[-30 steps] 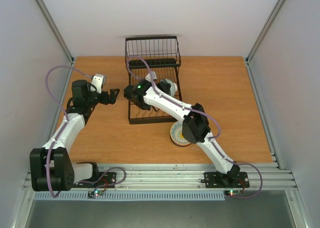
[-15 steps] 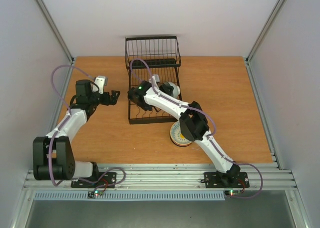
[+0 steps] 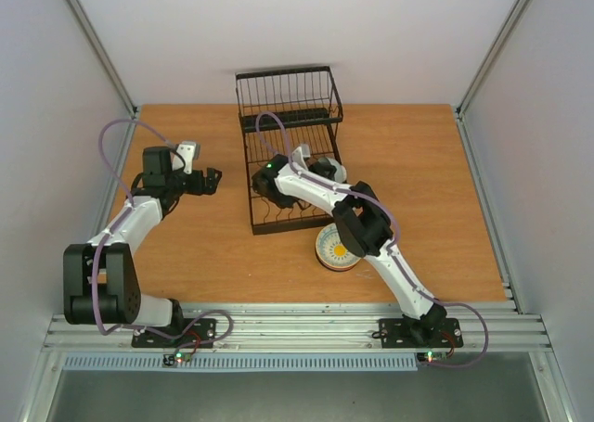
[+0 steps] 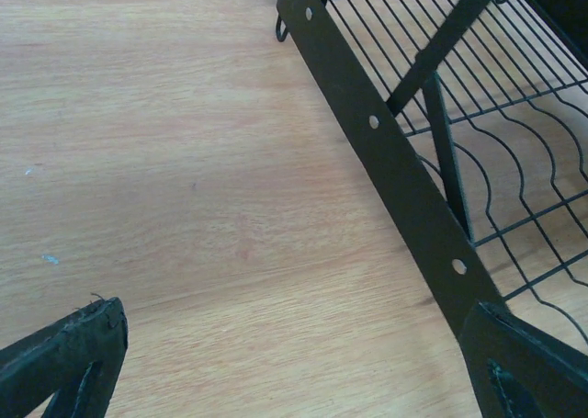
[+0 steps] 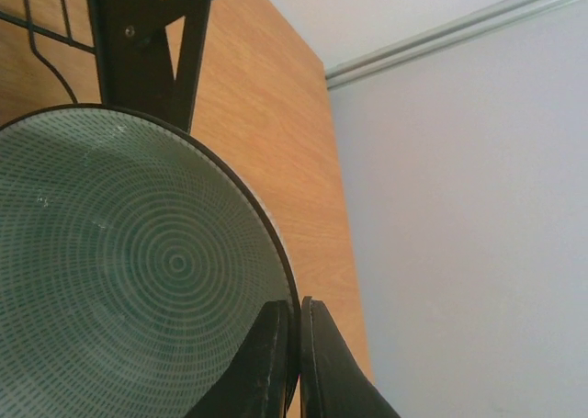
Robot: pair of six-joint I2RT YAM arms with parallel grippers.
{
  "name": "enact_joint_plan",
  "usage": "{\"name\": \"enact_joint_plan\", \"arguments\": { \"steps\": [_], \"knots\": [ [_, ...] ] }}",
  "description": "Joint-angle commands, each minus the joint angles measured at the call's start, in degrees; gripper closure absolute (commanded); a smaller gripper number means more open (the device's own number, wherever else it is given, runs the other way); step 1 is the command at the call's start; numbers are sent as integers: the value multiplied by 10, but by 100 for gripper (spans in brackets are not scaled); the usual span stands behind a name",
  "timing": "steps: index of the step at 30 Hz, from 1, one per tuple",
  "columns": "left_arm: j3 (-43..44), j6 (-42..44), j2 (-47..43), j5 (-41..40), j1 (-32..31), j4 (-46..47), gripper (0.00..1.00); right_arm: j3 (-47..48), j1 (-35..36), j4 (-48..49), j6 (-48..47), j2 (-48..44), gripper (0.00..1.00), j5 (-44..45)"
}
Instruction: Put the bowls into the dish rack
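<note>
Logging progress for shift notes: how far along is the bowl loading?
Done: no bowl visibly seated in the dish rack. In hand: the right end effector pinches the green bowl by its rim at the rack. Remaining: the yellow-centred bowl on the table; left end effector open.

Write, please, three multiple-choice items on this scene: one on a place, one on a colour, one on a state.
1. Where is the yellow-centred bowl?
A. on the table, by the near end of the dish rack
B. inside the rack
C. in a gripper's grasp

2. What colour is the inside of the ringed bowl that the right gripper holds?
A. red
B. yellow
C. grey-green

3. How is the left gripper?
A. shut on a bowl
B. open and empty
C. shut on a wire

Key:
1 A, the top view shows it on bare wood.
2 C, the right wrist view shows green rings.
3 B, the left wrist view shows only wood between its tips.
</note>
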Motion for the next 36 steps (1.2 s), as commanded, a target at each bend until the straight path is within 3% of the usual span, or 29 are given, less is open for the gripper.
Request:
{"name": "enact_joint_plan", "arguments": {
  "steps": [1, 12, 22, 36],
  "knots": [
    [18, -4, 3, 6, 0, 3, 1, -32, -42, -125, 40, -20, 99, 1],
    [20, -8, 12, 14, 0, 1, 1, -5, -96, -124, 25, -32, 99, 58],
    [23, -14, 22, 22, 1, 0, 1, 20, -92, -125, 20, -5, 99, 142],
    [25, -25, 31, 37, 0, 4, 1, 15, -62, -125, 20, 33, 99, 171]
  ]
}}
